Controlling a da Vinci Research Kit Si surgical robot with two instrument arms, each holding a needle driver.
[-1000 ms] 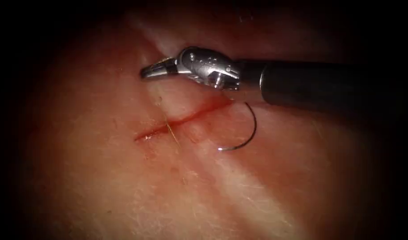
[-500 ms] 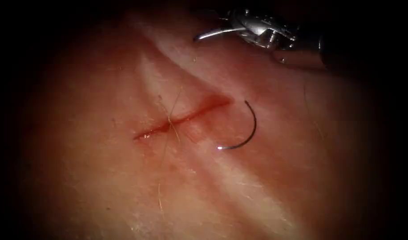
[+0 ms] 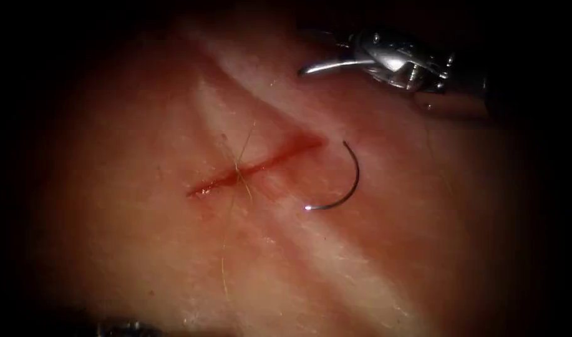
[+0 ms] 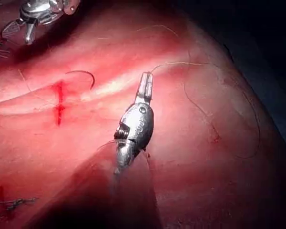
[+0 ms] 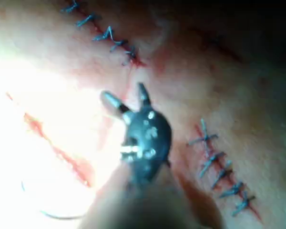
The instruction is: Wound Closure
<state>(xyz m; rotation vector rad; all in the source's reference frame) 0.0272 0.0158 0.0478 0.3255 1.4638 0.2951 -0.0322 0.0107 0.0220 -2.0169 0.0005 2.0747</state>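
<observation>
Moved since a second ago: right tool [image 3: 310,67], then low over the cut, now lifted up and back toward the far right of the tissue; between the half-second picture and now, shifted a little further right.
Right tool jaws: parted in the right wrist view [image 5: 126,98], two tips spread apart, nothing between them; hanging over bare tissue, apart from needle and thread.
Left tool [image 4: 145,86]: seen in the left wrist view, jaws clenched, with the thread [image 4: 181,64] running off from the tip; apparently grasping that thread, though the exact contact too fine to confirm.
Needle [image 3: 350,181]: free, lying flat on the tissue surface just to the right of the cut, held by neither tool, not in the tissue; curve bulging to the right, bright tip at the lower left end, same spot as in both earlier pictures.
Cut [image 3: 254,167]: short slanted red line across the tissue [image 3: 142,237], edges lying open, red fluid along its length.
Thread at the cut: pale strand [image 3: 232,212] crossing the cut near its middle and trailing down over the tissue toward the near edge; in the left wrist view, loose loops spread wide over the tissue beyond the left tool.
Other cuts: rows of dark stitches [image 5: 219,167] on the tissue, seen in the right wrist view.
</observation>
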